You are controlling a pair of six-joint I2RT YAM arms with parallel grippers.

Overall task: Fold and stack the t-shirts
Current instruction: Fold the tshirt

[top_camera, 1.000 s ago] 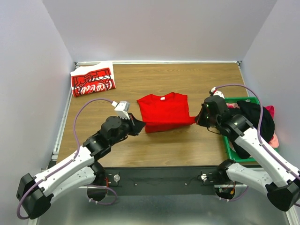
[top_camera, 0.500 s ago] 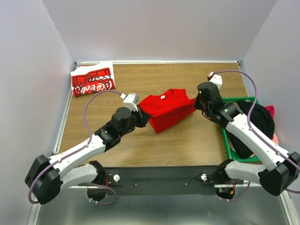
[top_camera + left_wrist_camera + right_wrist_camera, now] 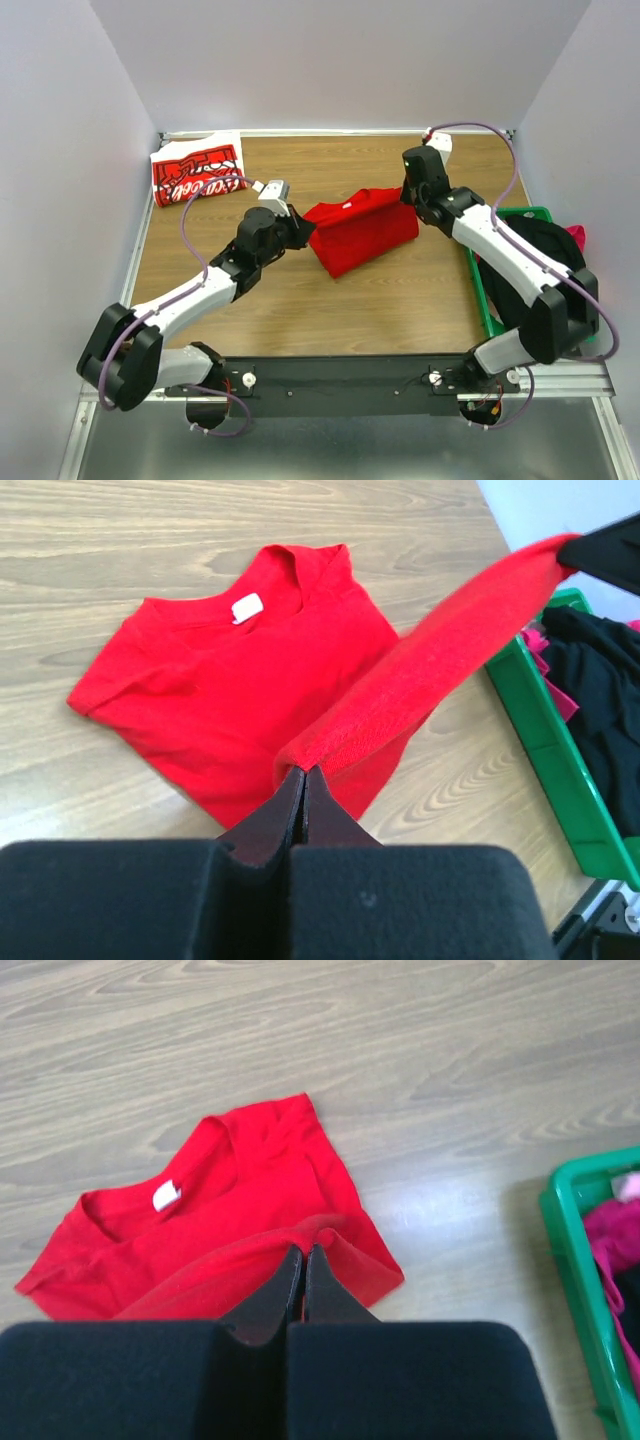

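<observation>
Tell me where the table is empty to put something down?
Free: the wood between the red shirt and the near edge, and the back strip beside the lettered shirt. Crowded: the middle, where the left end effector and right end effector hold it, and beside the green crate.

On table [image 3: 400, 300], plain t-shirt [image 3: 365, 232] at centre, lettered t-shirt [image 3: 198, 172] back left, crate [image 3: 481, 295] far right.
</observation>
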